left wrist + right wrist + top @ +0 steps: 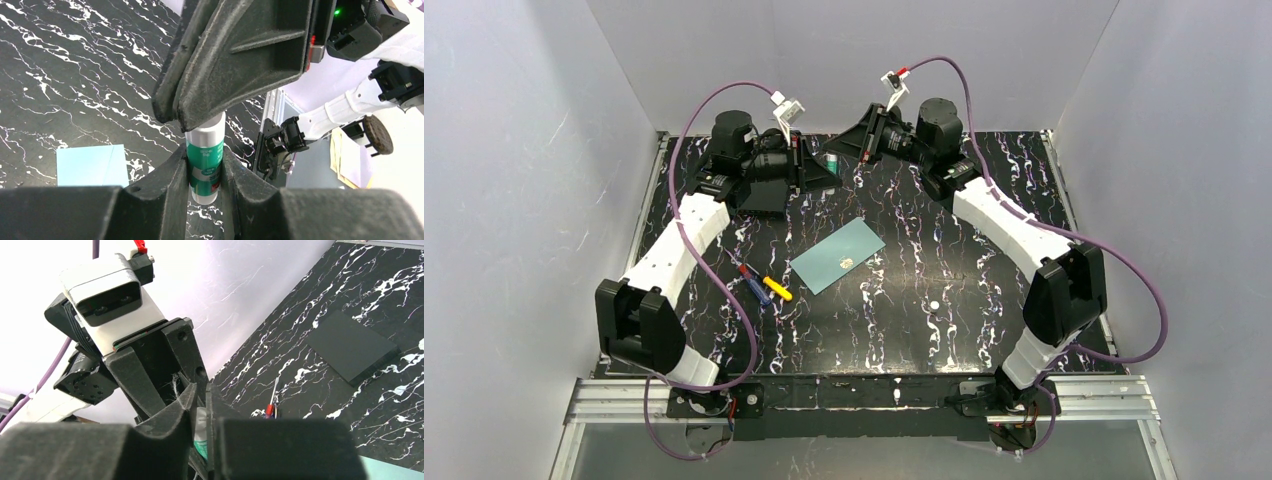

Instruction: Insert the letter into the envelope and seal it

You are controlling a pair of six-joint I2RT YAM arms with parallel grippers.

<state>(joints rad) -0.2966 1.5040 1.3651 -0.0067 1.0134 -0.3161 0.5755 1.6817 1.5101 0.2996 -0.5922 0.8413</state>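
A robotics lab test cell. Plain white walls [524, 150] box in a black marbled tabletop [904, 330], with two arms [674, 245] bolted to aluminium rails [854, 397].

The only print I can find stands on the green-and-white label of the glue stick [205, 167], clamped between the fingers of my left pincer [204, 155]. It shows a couple of pale characters near the top of the green band and a red patch lower down, all too blurred for me to read as words or numbers. The teal envelope [837, 256] lying on the counter [924, 330] carries a small pale round mark at its middle, but I can make out no lettering on it.
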